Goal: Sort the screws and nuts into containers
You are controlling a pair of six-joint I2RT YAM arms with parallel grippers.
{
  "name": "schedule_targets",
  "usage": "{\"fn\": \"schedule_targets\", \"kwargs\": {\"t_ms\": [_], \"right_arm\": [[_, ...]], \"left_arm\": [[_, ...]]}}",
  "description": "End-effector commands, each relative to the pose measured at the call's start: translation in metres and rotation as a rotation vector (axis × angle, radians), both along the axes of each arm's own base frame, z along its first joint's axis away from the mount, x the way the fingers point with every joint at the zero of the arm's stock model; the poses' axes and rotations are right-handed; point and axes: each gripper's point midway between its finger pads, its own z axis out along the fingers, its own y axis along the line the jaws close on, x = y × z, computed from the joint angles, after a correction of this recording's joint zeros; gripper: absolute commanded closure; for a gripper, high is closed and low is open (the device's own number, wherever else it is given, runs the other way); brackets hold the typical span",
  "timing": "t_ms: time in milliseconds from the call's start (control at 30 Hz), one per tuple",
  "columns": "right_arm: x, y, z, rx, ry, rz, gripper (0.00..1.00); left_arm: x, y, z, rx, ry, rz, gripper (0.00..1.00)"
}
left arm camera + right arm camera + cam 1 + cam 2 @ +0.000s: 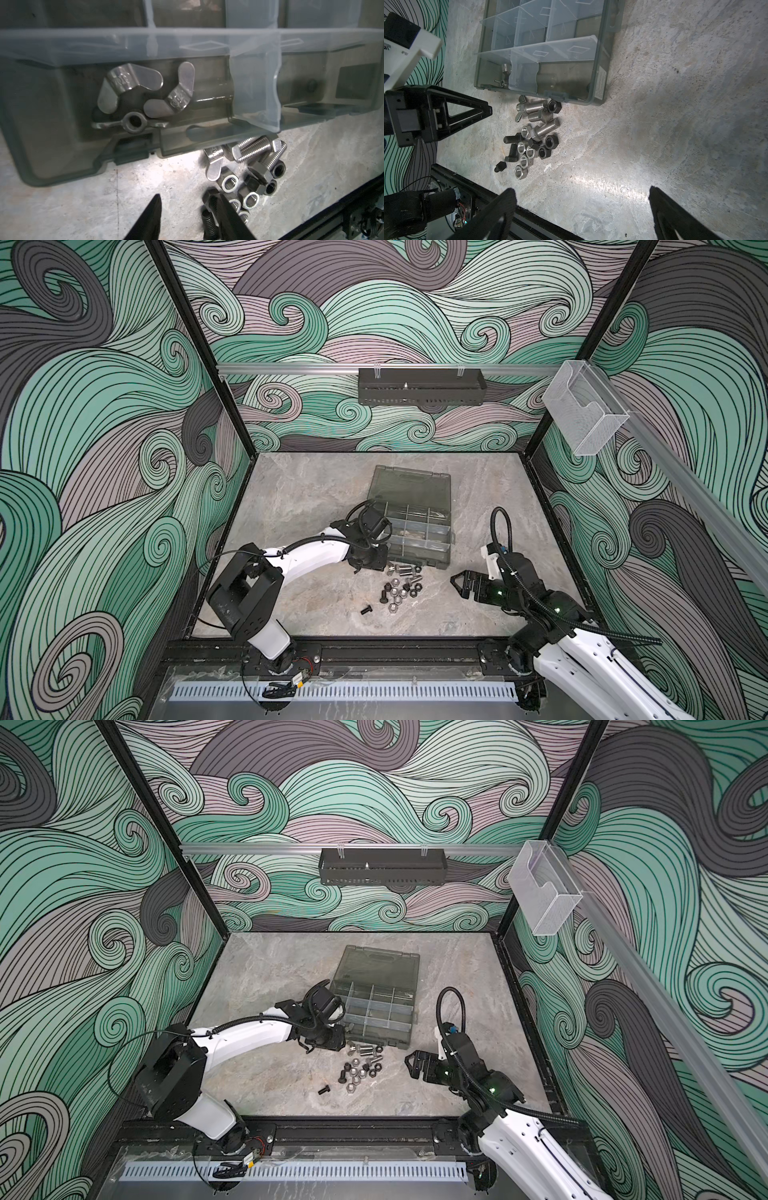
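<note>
**Screw/nut sorting rig: wing nuts are in the box, the rest is out on the table**

The smoky grey organizer case (432,562) lies open just below the middle of both top views. Its lid (409,485) is folded flat toward the back wall, and clear dividers (550,49) chop it into small compartments (417,526). The compartment at the case's lower-left corner in the top views has three silver wing nuts (133,83) in it, bunched up and touching each other. The left wrist view shows them nicely.

The other hardware is loose on the table (291,506), in a pile just below the case's near edge, lower middle of the top views.

- **The screws (534,108):** three shiny silver hex bolts lie on their sides at the case end of the pile. A couple of black ones (511,139) lie on the left-arm side. One small black screw (366,610) sits off by itself, lower left of the pile.
- **The nuts (524,161):** a handful of silver hex nuts are clustered at the end away from the case, with a few black hex nuts (550,142) mixed in.
- **Odd one out:** a fourth wing nut (521,108) lies against the silver bolts, right by the case wall.

The left claw (188,196) hangs over the table by the case's lower-left corner. Its fingers are partway apart with bare table between them, so it's gripping nothing. One fingertip overlaps a black screw in its wrist view, and it's hard to tell if they touch.

The right claw (581,189) sits right of the pile, clear of it and pointing toward it, spread wide and empty.
</note>
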Motion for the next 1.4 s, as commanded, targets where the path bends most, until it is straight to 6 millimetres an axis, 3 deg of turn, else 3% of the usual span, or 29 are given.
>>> {"fn": "schedule_targets", "kwargs": {"t_ms": [0,433,967,1367], "right_arm": [[-0.003,-0.002,-0.006,-0.013,0.015,-0.005,0.0],[-0.004,-0.003,-0.006,-0.011,0.013,-0.008,0.0],[-0.004,-0.003,-0.006,-0.01,0.012,-0.01,0.0],[-0.005,-0.004,-0.007,-0.013,0.016,-0.009,0.0]], "left_arm": [[-0.001,-0.016,0.0,-0.056,0.015,0.017,0.51],[0.004,-0.021,-0.023,0.011,0.033,0.034,0.51],[0.011,-0.03,-0.029,0.024,0.022,0.023,0.52],[0.012,-0.026,-0.044,0.079,0.034,0.023,0.54]]}}
